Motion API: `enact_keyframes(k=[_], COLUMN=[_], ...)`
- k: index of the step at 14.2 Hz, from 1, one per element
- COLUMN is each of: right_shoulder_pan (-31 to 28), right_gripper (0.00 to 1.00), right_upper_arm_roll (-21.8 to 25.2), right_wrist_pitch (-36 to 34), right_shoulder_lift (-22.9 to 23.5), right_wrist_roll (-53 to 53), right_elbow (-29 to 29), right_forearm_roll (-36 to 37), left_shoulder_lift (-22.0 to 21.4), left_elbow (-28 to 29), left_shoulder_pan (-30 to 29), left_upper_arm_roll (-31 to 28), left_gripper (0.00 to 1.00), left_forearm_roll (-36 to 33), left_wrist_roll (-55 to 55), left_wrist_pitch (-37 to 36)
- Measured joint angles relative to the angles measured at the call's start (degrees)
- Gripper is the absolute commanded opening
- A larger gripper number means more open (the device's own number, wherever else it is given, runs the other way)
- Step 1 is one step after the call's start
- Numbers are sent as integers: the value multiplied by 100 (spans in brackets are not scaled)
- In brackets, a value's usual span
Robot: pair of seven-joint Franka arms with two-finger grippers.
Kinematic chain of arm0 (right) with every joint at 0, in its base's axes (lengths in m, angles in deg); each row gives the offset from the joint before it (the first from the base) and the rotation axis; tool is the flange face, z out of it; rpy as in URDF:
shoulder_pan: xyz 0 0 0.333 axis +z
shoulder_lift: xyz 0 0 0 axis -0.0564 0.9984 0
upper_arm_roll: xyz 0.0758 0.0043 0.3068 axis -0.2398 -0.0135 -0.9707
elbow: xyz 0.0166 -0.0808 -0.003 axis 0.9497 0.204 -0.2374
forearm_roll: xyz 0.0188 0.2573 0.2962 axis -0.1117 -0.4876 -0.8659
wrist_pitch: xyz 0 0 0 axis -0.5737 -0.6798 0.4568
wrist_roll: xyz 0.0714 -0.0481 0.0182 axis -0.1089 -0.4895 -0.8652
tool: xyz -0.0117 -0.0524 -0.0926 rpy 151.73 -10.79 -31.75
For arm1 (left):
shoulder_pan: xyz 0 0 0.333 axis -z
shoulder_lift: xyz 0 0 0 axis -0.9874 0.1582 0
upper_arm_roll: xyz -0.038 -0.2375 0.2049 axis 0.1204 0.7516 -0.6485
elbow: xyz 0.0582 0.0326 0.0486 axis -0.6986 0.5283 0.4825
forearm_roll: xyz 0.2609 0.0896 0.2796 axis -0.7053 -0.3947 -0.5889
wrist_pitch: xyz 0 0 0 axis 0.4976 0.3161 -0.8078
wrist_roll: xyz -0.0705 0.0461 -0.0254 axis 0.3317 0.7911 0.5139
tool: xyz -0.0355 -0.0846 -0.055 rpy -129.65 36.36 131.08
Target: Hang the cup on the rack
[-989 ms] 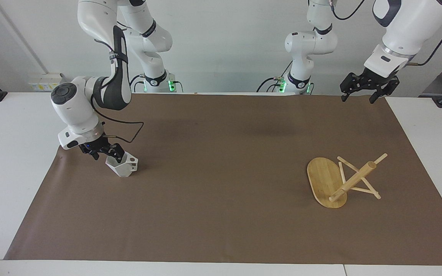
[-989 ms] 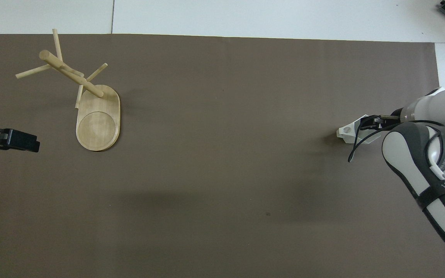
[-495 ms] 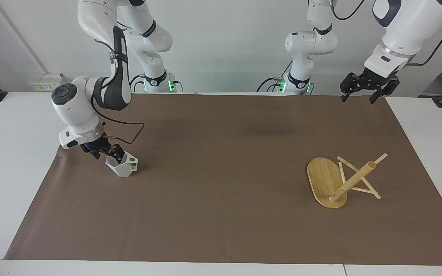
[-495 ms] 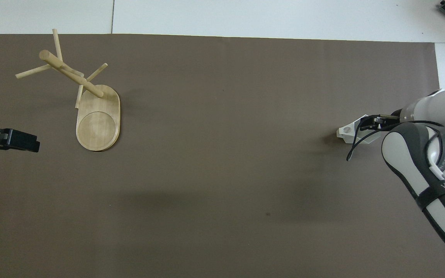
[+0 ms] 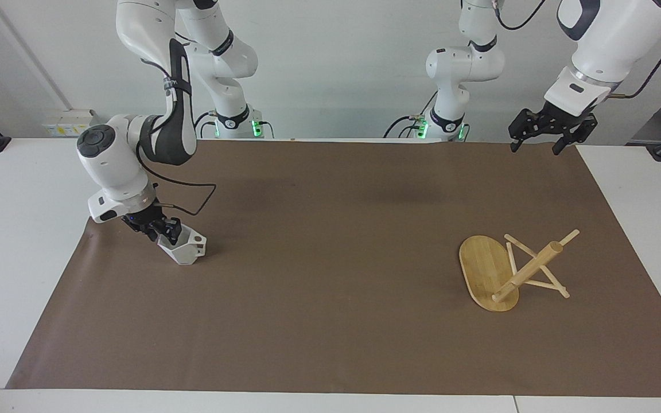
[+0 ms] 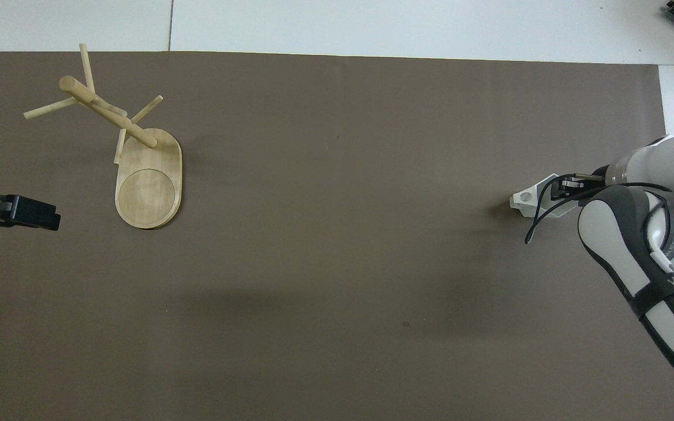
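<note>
Step in hand: the pick-up of the cup [image 5: 184, 248] is judged to be under way; no part of the hanging has yet been done.

Cup: a small white faceted mug is seen on the brown mat [image 5: 330, 321], toward the right arm's end of the table. It appears tilted, with its blocky pierced handle [image 6: 525, 198] turned toward the middle of the table. Whether its base is clear of the mat cannot be told.

Right gripper [image 5: 161, 229]: it is placed at the cup's rim, on the side away from the handle, and its fingers are closing on the rim wall. In the overhead view the grip is largely hidden by the arm's own body.

Left gripper [image 5: 537, 144]: it is held in the air over the mat's edge at the left arm's end, fingers spread and empty. This arm is judged to be waiting.

Rack [image 5: 508, 269]: the bamboo mug tree is found standing upright, well apart from the cup, toward the left arm's end of the table. Its oval base [image 6: 148, 187] is flat on the mat, and the post [image 6: 107, 112] stands up with the thin pegs in the air.

Next move: a lift of the cup is called for, then a carry along the table. The rack is judged to need no righting.

Risk: a rim-only hold may let the cup swing or slip during the carry.
</note>
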Motion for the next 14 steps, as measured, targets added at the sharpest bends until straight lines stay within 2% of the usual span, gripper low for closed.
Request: enact_keyframes(k=[1, 4, 14], right_shoulder_pan=[0, 0, 0], right_gripper=[40, 31, 6], right_upper_arm_roll=[0, 0, 0], right_wrist_pitch=[-2, -5, -61], right_shoulder_lift=[0, -1, -12], right_wrist_roll=[0, 0, 0], right_elbow=[0, 0, -7], right_forearm_roll=[0, 0, 0], left_shoulder_lift=[0, 0, 0], left_elbow=[0, 0, 0], left_shoulder_pan=[0, 0, 0], left_upper_arm_roll=[0, 0, 0], left_gripper=[100, 100, 100], left_forearm_roll=[0, 0, 0], left_wrist_roll=[0, 0, 0], left_wrist_pitch=[0, 0, 0])
